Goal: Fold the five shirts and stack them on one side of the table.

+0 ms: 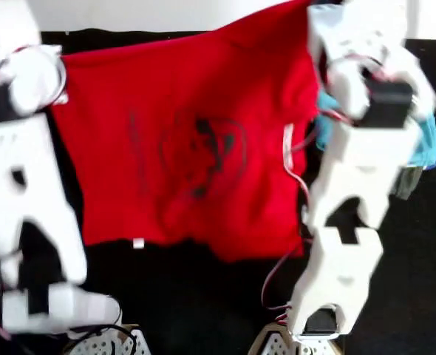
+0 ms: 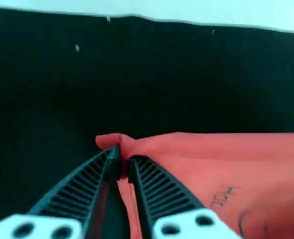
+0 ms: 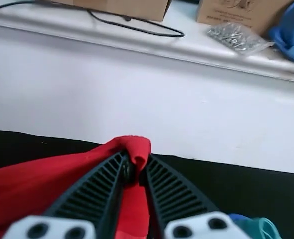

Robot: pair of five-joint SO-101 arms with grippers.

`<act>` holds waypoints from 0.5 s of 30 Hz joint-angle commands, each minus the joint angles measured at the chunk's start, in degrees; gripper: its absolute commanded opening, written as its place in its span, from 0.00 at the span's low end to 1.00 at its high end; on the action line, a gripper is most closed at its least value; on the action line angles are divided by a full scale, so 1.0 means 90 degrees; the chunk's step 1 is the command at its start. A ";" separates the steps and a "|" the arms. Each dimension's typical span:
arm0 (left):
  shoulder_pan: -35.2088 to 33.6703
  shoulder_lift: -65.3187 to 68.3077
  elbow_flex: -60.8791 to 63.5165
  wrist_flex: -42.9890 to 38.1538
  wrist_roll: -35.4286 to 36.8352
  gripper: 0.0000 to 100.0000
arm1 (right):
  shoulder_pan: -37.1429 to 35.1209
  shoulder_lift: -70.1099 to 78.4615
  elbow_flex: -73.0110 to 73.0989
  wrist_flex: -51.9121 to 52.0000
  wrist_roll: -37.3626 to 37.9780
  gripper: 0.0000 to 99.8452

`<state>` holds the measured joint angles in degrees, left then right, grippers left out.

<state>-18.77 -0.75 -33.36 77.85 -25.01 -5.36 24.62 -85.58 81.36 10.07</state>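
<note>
A red shirt with a dark print hangs stretched over the black table, its far edge lifted. My left gripper is shut on one far corner of the red shirt, at the high view's upper left. My right gripper is shut on the other far corner of the red shirt, raised higher at the upper right. A teal shirt lies at the table's right side, partly behind the right arm.
A white wall rises behind the table's far edge, with cardboard boxes and a cable on a ledge above it. Both arm bases stand at the table's near edge. Bare black table shows in front of the shirt.
</note>
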 commanded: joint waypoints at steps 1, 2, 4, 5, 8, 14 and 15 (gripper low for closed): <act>-0.0132 0.0181 -0.0737 -0.0088 -0.0068 0.01 | -0.0005 -0.0024 -0.0015 -0.0337 -0.0020 0.01; -0.0132 0.0269 -0.0904 -0.0029 -0.0068 0.01 | -0.0005 -0.0024 0.0005 -0.0337 0.0020 0.01; -0.0132 0.0444 -0.1138 -0.0010 -0.0117 0.01 | -0.0005 -0.0005 0.0005 -0.0317 0.0234 0.01; -0.0132 0.0523 -0.1236 -0.0010 -0.0215 0.01 | -0.0005 -0.0005 0.0015 -0.0327 0.0303 0.01; -0.0112 0.0747 -0.1314 -0.0010 -0.0274 0.01 | -0.0015 0.0015 0.0034 -0.0317 0.0322 0.01; 0.0005 0.1841 -0.1314 0.0029 -0.0283 0.01 | -0.0015 0.0327 0.1040 -0.0181 0.0283 0.01; 0.0005 0.2066 -0.1314 0.0029 -0.0283 0.01 | -0.0015 0.0435 0.1216 -0.0142 0.0283 0.01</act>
<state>-18.59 14.46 -43.65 77.93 -27.12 -5.36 27.96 -77.85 79.96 12.18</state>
